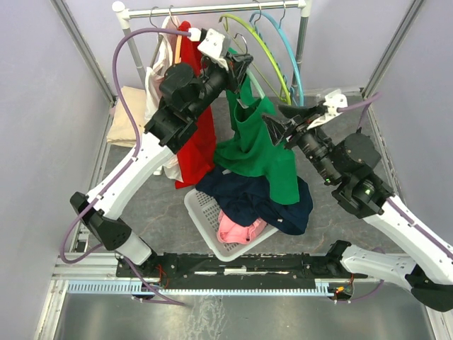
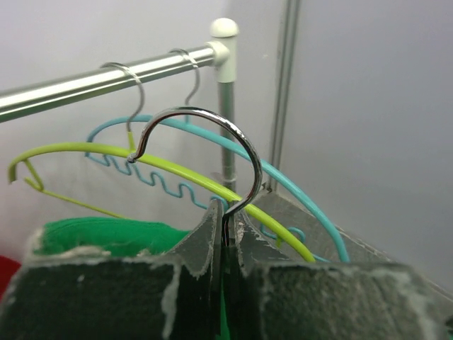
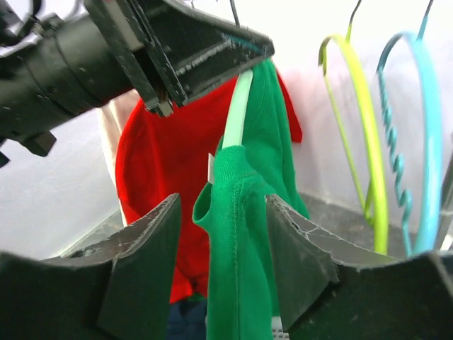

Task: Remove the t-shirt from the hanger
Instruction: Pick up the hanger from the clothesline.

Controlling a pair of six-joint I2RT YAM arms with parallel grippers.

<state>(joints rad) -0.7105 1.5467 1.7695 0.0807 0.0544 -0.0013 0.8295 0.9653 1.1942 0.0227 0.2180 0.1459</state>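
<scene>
A green t-shirt (image 1: 258,145) hangs from a pale mint hanger (image 3: 237,106) in front of the rail. My left gripper (image 1: 241,67) holds the hanger from the front. In the left wrist view it (image 2: 228,212) is shut on the stem of the hanger's metal hook (image 2: 212,117), which is off the rail, and the green cloth (image 2: 99,234) shows below. My right gripper (image 1: 279,127) reaches in from the right. In the right wrist view it (image 3: 223,205) is open, and a hanging fold of the t-shirt (image 3: 241,234) lies between its fingers (image 3: 141,248) without being pinched.
A red shirt (image 1: 202,134) and a pale garment hang at the left of the rail (image 1: 212,10). Bare lime (image 1: 262,42) and blue (image 1: 287,42) hangers hang at its right. A white basket (image 1: 202,209) below holds navy and pink clothes. Beige cloth (image 1: 127,117) lies at the far left.
</scene>
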